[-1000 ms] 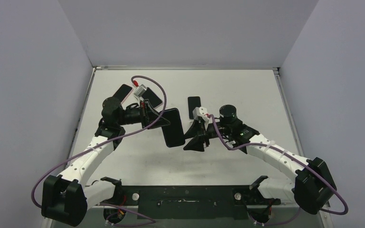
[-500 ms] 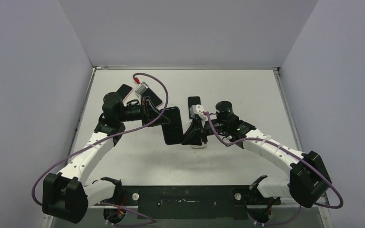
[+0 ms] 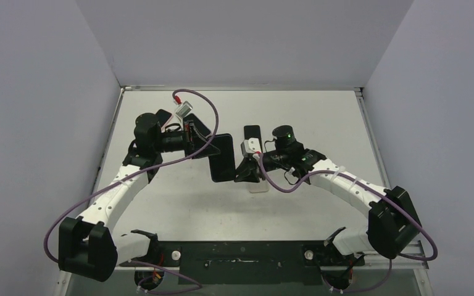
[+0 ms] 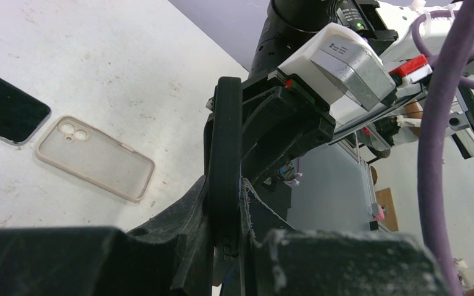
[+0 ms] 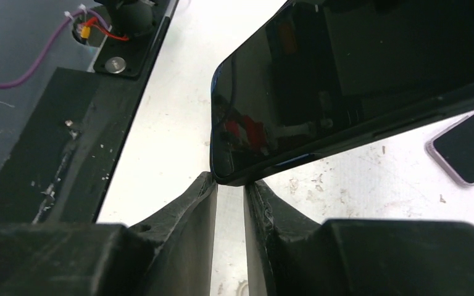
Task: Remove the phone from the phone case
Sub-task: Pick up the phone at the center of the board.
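Since the earlier frame both wrists have travelled toward the far side of the table (image 3: 321,111), and the right gripper (image 3: 242,172) has narrowed its jaws at the phone. At left, the left gripper (image 3: 212,150) is clenched on the phone's left edge and holds it clear of the table, near the centre. The phone is a black slab with a glossy dark screen. The phone case (image 4: 225,142) is still fitted and shows edge-on in the left wrist view as a thick, rounded, matte black rim. To the right, the right gripper's fingertips (image 5: 207,185) pinch the phone's lower corner. A white block (image 4: 339,49) on the right wrist carries small printed marks, too small to read. A green lamp (image 3: 288,131) is lit on that wrist. On the table below lies a clear case (image 4: 94,157) with two lens holes, empty, and just beside it a spare phone (image 4: 3,105), screen dark. No brand name is legible anywhere.
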Controlling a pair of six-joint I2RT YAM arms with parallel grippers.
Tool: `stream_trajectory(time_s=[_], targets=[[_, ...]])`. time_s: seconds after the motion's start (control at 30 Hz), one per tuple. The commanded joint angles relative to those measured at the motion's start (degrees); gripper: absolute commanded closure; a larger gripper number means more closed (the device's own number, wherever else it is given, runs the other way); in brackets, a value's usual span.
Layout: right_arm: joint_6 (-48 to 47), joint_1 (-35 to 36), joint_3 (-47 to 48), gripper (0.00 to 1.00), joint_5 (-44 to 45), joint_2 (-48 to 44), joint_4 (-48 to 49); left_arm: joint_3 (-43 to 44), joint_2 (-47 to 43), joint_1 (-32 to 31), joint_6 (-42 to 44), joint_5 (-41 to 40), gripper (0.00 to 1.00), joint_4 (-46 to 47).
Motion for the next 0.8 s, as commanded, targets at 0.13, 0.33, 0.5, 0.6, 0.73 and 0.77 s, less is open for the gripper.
stream_trajectory(time_s=[0.13, 0.33, 0.5, 0.6, 0.73, 0.77], targets=[[-14.1, 0.6, 6.5, 1.0, 6.6, 4.0, -2.2, -1.2, -0.5, -0.1, -8.9, 3.8, 1.0, 11.5], [-12.2, 0.5, 6.6, 1.0, 5.1, 4.7, -3.0, -2.7, -1.3, 0.3, -6.7, 3.4, 1.0, 11.3], [-7.5, 0.4, 3.3, 0.93, 1.6, 3.4, -0.5, -1.7, -2.0, 0.5, -0.9, 1.6, 1.0, 4.9], [-5.0, 0.3, 1.7, 0.79, -0.5, 2.1, 1.1, -1.9, -2.7, 0.5, 0.5, 0.8, 1.0, 4.1], [-4.2, 0.1, 1.0, 0.61, -1.5, 0.9, -0.4, -1.4, -3.8, 0.5, 4.0, -0.8, 1.0, 0.7], [-4.3, 0.1, 0.9, 0.56, -1.8, 0.7, -1.1, -1.0, -4.0, 0.5, 5.0, -1.4, 1.0, -0.6]])
